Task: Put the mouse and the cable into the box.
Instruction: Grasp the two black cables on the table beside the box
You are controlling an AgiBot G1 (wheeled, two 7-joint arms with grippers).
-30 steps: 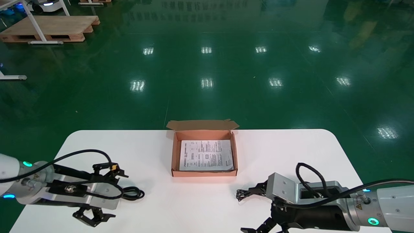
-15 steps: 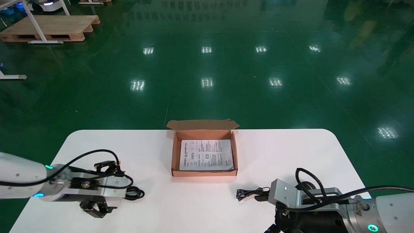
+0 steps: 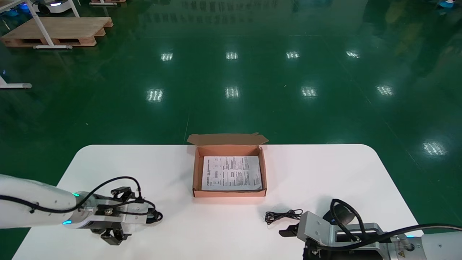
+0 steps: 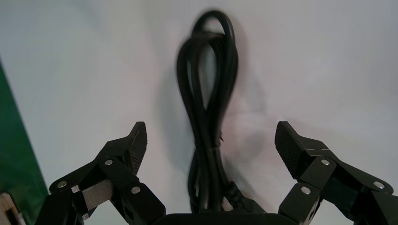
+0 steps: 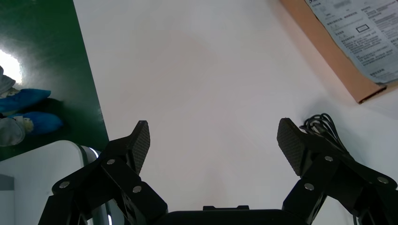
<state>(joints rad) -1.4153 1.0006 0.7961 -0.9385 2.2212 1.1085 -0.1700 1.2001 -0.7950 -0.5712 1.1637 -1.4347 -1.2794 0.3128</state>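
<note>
The left gripper [image 4: 211, 136], at eight o'clock from the box [image 3: 196, 173], is wide open over the cable [image 4: 206, 93]. The right gripper [image 5: 213, 136], at five o'clock, is open and empty.

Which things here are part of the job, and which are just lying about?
Job: box, looped black cable under the open left gripper, thin cord bundle by the right gripper, dark shape behind it, probably the mouse.
Lying about: printed sheet in the box, wooden pallet on the floor.
</note>
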